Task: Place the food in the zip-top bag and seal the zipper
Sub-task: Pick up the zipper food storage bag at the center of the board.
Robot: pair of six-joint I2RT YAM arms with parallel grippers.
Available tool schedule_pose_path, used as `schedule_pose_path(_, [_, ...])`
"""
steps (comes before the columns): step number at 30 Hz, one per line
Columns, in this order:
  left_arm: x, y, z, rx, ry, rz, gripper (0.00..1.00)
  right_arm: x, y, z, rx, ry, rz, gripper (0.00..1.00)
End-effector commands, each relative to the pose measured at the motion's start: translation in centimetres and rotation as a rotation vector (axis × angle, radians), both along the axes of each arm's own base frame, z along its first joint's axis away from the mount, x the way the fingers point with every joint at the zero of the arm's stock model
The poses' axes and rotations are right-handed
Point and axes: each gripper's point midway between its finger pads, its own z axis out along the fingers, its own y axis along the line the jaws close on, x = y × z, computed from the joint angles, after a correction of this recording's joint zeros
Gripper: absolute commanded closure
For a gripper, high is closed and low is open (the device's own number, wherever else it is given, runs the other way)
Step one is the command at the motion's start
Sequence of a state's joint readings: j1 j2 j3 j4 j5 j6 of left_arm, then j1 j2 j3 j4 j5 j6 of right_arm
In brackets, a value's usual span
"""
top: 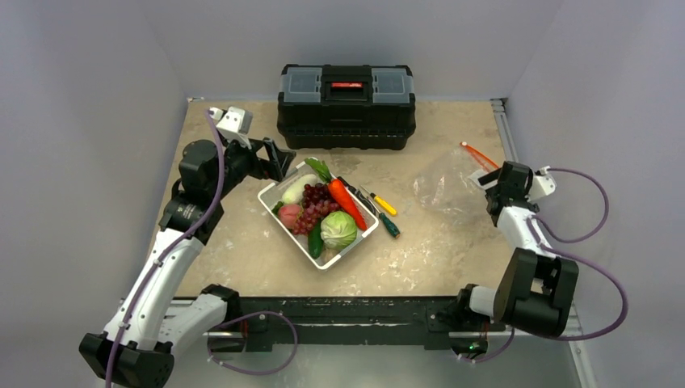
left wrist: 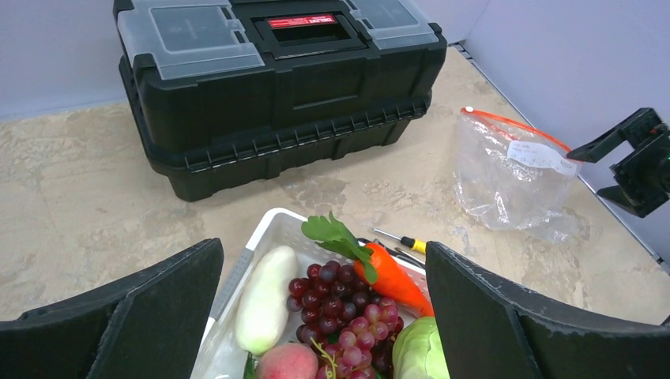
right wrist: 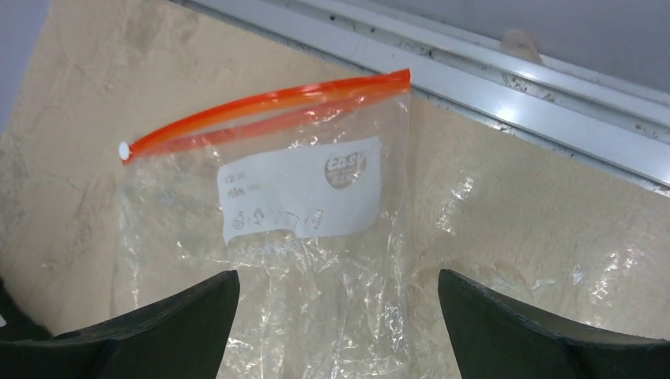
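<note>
Here, left gripper [left wrist: 322, 249] wide-open, empty, near food [left wrist: 341, 306], right gripper [right wrist: 338, 276] likewise, seemingly above bag [right wrist: 300, 197]

From above and behind the arm bases [top: 218, 305] we look down on the whole tabletop [top: 242, 259]. Our left wrist camera sits high up, to the left of the white basket [left wrist: 272, 215], facing across it toward the toolbox [left wrist: 276, 95] and the zip-top bag [left wrist: 506, 178]. Our right wrist camera looks down on that bag from close by. All three views share the bag; the overhead and left wrist views also share basket and toolbox.
</note>
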State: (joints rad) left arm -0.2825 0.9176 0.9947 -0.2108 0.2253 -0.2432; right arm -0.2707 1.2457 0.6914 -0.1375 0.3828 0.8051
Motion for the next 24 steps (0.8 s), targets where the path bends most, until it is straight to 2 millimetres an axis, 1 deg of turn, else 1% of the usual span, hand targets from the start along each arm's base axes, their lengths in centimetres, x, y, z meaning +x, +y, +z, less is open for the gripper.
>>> schedule_pose_path(1, [-0.3,-0.7,1.7,-0.015,-0.046,-0.039,0.00,1.6,1.5,-1.7,0.106,-0.071,0.045,0.01])
schedule_pose_path(3, [-0.2,-1.1,1.6,-0.027,-0.033,-0.057,0.01,1.7,2.3,-2.7,0.145,-0.102,0.065,0.01])
schedule_pose_path(6, [-0.1,-1.6,1.5,-0.035,-0.023,-0.082,0.01,2.1,3.3,-3.5,0.194,-0.153,0.083,0.02])
schedule_pose_path(10, [-0.1,-1.5,1.3,-0.028,-0.018,-0.078,0.01,2.2,3.2,-4.3,0.201,-0.144,0.077,0.03])
schedule_pose_path(14, [0.1,-1.7,1.2,-0.028,-0.012,-0.083,0.02,2.3,3.3,-5.2,0.199,-0.136,0.091,0.08])
schedule_pose_path(17, [0.1,-1.9,1.0,-0.032,-0.002,-0.095,0.02,2.4,3.9,-5.9,0.217,-0.121,0.124,0.14])
schedule_pose_path(24, [0.3,-2.1,0.8,-0.033,0.006,-0.103,0.02,2.4,3.9,-6.4,0.227,-0.095,0.117,0.15])
